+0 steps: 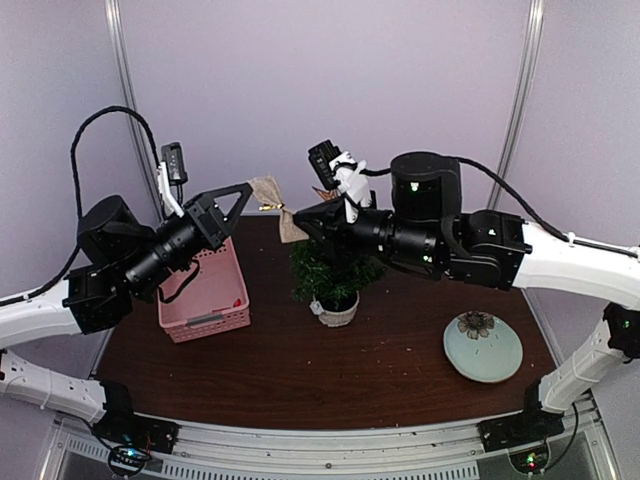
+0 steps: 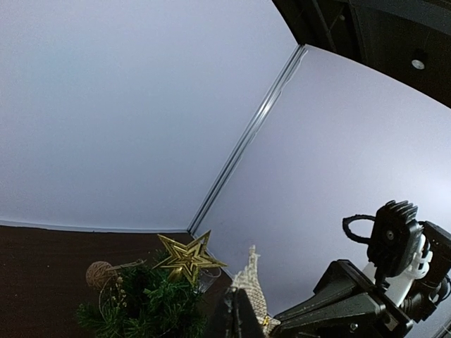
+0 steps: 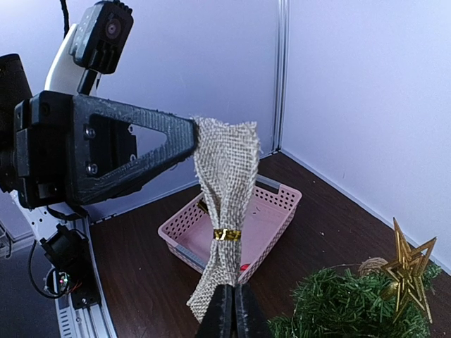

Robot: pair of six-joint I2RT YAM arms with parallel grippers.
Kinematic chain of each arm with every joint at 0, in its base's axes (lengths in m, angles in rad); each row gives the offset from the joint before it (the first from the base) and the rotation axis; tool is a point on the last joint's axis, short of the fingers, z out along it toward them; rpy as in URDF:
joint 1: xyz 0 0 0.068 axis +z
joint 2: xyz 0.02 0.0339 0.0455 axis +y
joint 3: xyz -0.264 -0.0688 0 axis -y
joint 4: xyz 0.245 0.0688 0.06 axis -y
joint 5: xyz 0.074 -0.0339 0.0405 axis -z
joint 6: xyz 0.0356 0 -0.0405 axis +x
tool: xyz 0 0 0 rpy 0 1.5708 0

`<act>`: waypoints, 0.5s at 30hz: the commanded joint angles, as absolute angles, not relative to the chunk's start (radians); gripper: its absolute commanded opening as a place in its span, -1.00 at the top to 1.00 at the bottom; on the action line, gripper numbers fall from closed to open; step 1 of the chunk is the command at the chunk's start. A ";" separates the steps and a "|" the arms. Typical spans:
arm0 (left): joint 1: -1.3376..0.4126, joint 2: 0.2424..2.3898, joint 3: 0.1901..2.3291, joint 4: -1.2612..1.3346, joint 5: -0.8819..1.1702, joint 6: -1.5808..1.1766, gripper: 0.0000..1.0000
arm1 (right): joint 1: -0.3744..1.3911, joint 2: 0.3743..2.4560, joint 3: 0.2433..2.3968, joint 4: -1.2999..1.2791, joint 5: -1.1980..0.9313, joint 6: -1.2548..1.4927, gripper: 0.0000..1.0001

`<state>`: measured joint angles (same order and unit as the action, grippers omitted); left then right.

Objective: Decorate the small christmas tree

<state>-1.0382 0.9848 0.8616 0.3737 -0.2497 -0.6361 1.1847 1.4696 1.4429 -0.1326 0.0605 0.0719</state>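
The small christmas tree (image 1: 330,272) stands in a round white pot (image 1: 336,313) at the table's middle. It carries a gold star (image 3: 410,272) and a twine ball (image 2: 99,273). A burlap bow (image 1: 276,208) with a gold band (image 3: 227,234) hangs in the air just left of and above the tree. My left gripper (image 1: 247,190) is shut on the bow's upper end. My right gripper (image 1: 298,222) is shut on its lower end (image 3: 218,282). In the left wrist view the bow (image 2: 251,285) shows edge-on past my closed left gripper (image 2: 236,299).
A pink perforated basket (image 1: 205,290) stands left of the tree, under my left arm; something small and red lies in it (image 3: 244,267). A pale green round dish (image 1: 483,346) with a flower on it lies at the right front. Grey walls close off the table's back.
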 commanded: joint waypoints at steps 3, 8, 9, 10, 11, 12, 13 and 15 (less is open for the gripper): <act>-1.044 0.993 0.924 0.284 -0.185 -0.589 0.84 | 1.189 1.341 1.362 -0.185 0.057 -0.016 1.00; -1.043 0.994 1.063 -0.041 -0.078 -0.388 -0.68 | 1.185 1.256 1.329 -0.315 0.015 -0.078 1.00; -1.040 0.996 1.108 -0.153 -0.058 -0.338 -0.72 | 1.184 1.240 1.327 -0.354 0.004 -0.098 1.00; -1.031 1.003 1.152 -0.278 -0.025 -0.291 -0.73 | 1.185 1.226 1.323 -0.400 -0.031 -0.120 1.00; -1.021 1.013 1.193 -0.347 0.042 -0.247 -0.73 | 1.185 1.210 1.319 -0.445 -0.055 -0.141 1.00; -1.012 1.031 1.226 -0.412 0.138 -0.208 -0.72 | 1.185 1.195 1.315 -0.485 -0.072 -0.160 1.00; -1.004 1.052 1.261 -0.469 0.198 -0.169 -0.70 | 1.184 1.180 1.311 -0.524 -0.084 -0.174 1.00; -0.997 1.096 1.313 -0.546 0.309 -0.138 -0.62 | 1.184 1.159 1.312 -0.599 -0.104 -0.204 1.00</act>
<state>-1.0161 1.0309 1.2205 -0.2562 0.0372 -0.3145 1.1843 1.1999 1.3300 -0.3943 -0.0257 -0.1116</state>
